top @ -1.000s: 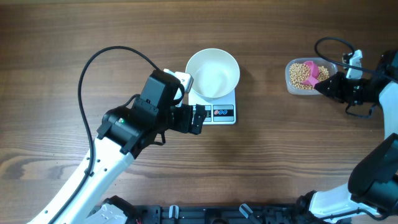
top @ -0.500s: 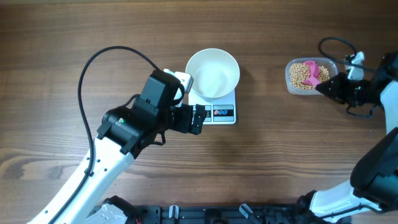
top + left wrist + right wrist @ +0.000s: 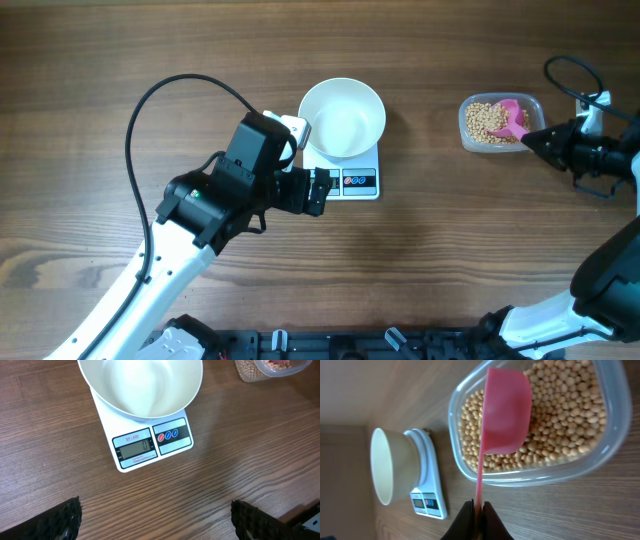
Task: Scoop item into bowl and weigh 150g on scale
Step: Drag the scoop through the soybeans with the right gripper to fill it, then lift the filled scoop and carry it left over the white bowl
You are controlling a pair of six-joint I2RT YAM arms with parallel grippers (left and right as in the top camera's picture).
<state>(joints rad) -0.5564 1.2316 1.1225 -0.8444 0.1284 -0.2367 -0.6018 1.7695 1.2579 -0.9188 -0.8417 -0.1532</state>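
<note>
The task is at its start, as I judge it: the white bowl sits on the scale at mid-desk and is empty, and the display reads zero, so all the scooping and weighing is left to do. The beans all lie in the clear tub, well apart to the right of the scale. The right tool is pinched tight on the thin handle of a pink scoop, whose cup hangs over the beans inside the tub; I cannot tell whether it carries any. The left tool hovers near the scale's front with its jaws spread wide, holding nothing.
</note>
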